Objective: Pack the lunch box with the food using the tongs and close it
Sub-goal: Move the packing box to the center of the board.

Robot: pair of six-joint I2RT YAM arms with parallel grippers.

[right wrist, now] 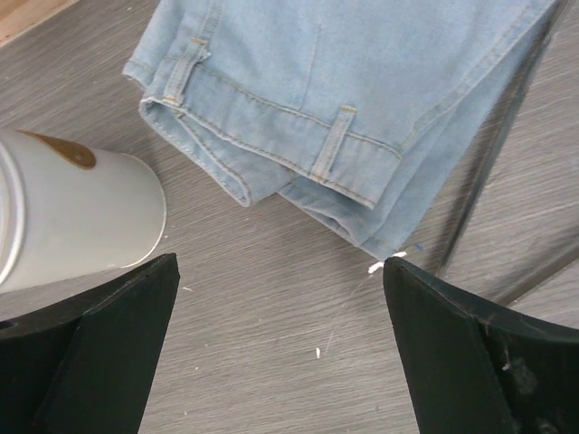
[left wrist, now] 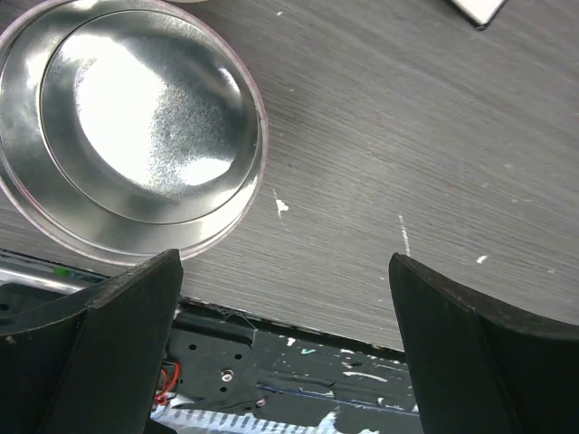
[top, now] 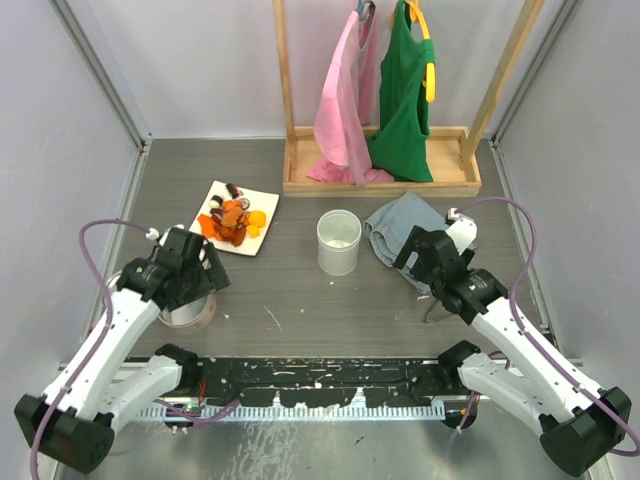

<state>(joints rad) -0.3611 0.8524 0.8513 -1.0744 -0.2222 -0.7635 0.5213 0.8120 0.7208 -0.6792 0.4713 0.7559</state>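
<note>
Now, L claw [left wrist: 285,271]: wide open, empty, beside lunch box.
R claw [right wrist: 280,271]: wide open, empty, above jeans [right wrist: 362,81] edge.
Tongs [right wrist: 489,154]: flat on tabletop [right wrist: 271,298], along jeans' edge, R of claw.
Food [top: 235,218]: on plate [top: 262,198], apart from lunch box [top: 338,242].
Risk: thin flat tongs prob. slip from pinch; claw may snag denim.

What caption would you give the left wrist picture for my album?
Open left gripper hovers near a shiny round metal container on the scratched grey table.
</note>
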